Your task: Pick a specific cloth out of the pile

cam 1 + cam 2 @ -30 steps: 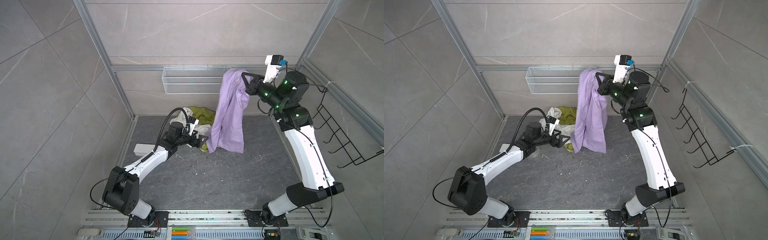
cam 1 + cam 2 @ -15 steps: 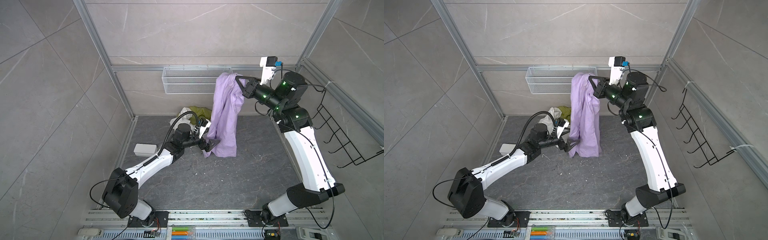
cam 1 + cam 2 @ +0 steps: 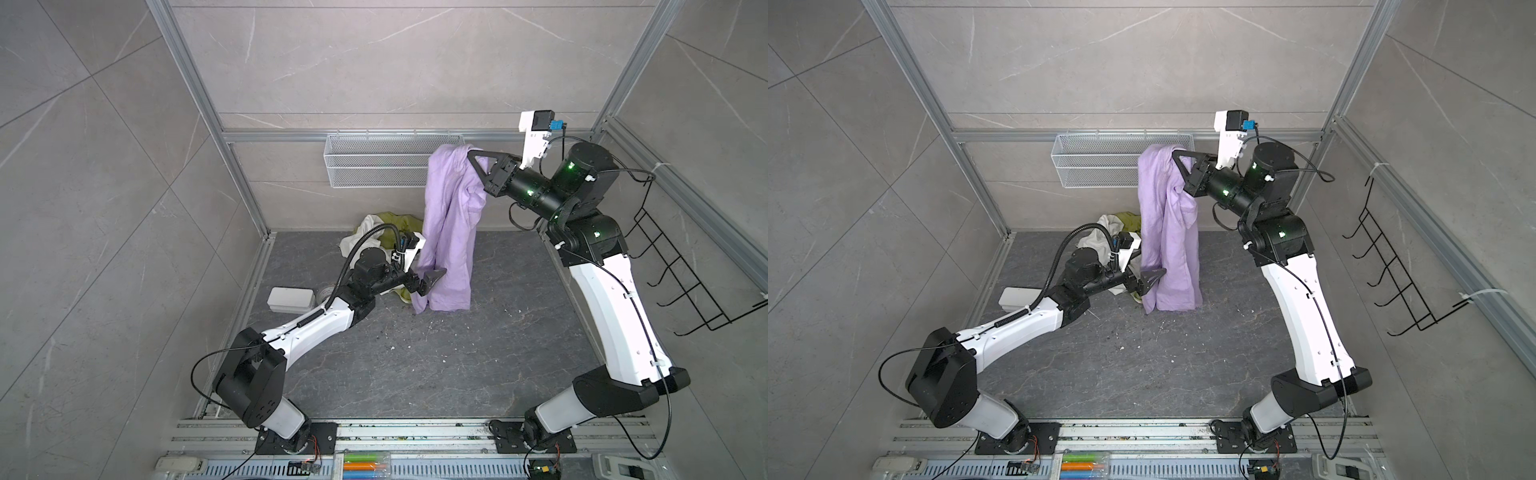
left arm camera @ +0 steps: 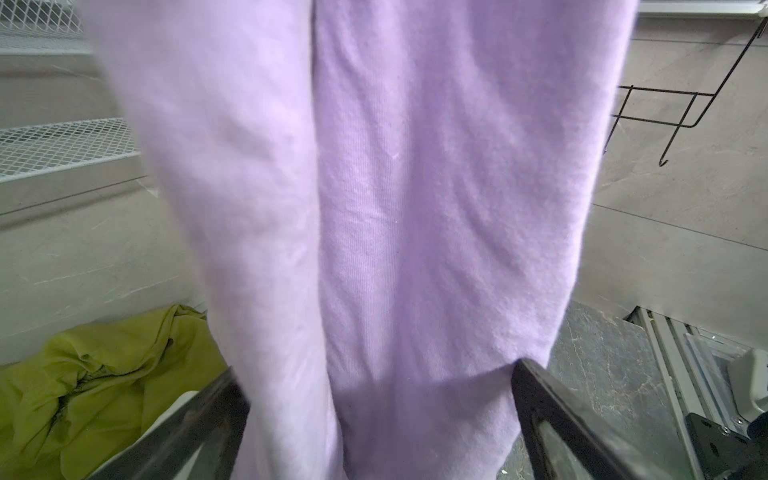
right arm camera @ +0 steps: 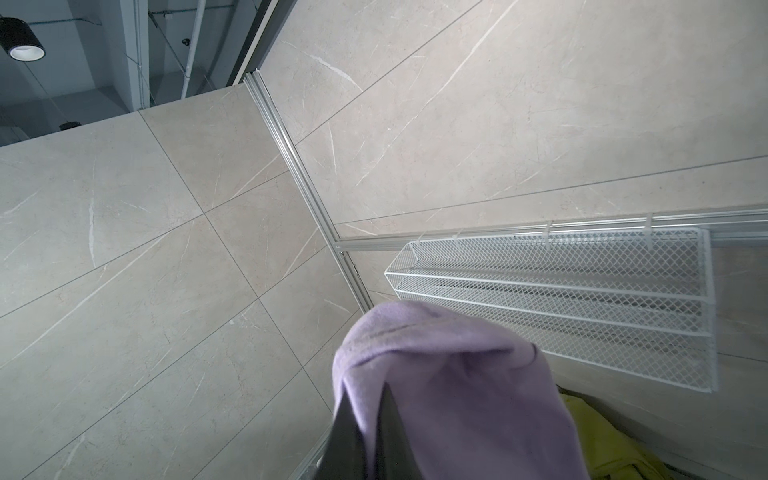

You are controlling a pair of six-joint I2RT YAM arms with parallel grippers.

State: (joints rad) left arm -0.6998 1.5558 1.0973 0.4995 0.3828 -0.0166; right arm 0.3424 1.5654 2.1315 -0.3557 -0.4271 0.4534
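Observation:
The lavender cloth [image 3: 449, 232] [image 3: 1169, 241] hangs full length from my right gripper [image 3: 470, 153] [image 3: 1175, 155], which is raised high by the back wall and shut on the cloth's top fold [image 5: 457, 395]. Its hem reaches down to just above the floor. My left gripper [image 3: 432, 279] [image 3: 1152, 277] [image 4: 376, 378] is open at the cloth's lower part, one finger on either side of the hanging fabric [image 4: 415, 208]. The pile [image 3: 374, 232] [image 3: 1108, 232] of white and olive-green fabric [image 4: 104, 374] lies on the floor behind the left wrist, against the back wall.
A white wire basket [image 3: 374, 162] [image 5: 582, 291] is fixed to the back wall beside the cloth's top. A black wire rack [image 3: 681, 266] hangs on the right wall. A white box [image 3: 290, 300] lies on the floor at the left.
My left gripper has moved right, away from the pile, to the bottom of the hanging cloth. The right gripper has carried the cloth a little to the left.

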